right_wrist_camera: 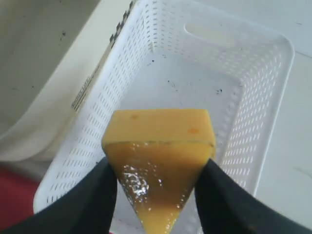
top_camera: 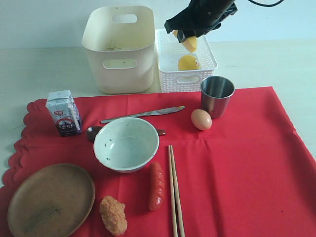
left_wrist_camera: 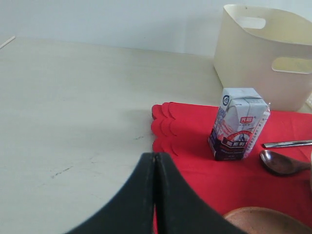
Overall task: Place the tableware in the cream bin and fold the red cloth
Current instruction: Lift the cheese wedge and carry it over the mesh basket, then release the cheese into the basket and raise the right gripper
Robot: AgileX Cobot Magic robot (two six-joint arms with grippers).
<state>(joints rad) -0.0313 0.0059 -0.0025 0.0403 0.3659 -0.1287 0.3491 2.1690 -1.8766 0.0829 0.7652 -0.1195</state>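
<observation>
Plate lies nearest; right pincer, clamping a yellow wedge over the far basket, should lower before releasing; left pincer closed, empty.

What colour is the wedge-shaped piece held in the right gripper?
Yellow-orange, a little darker on its glossy side; the wedge shows best in the right wrist view.

The pale worktop carries a spread red cloth. Behind it, side by side, stand a cream bin and a white lattice basket.
</observation>
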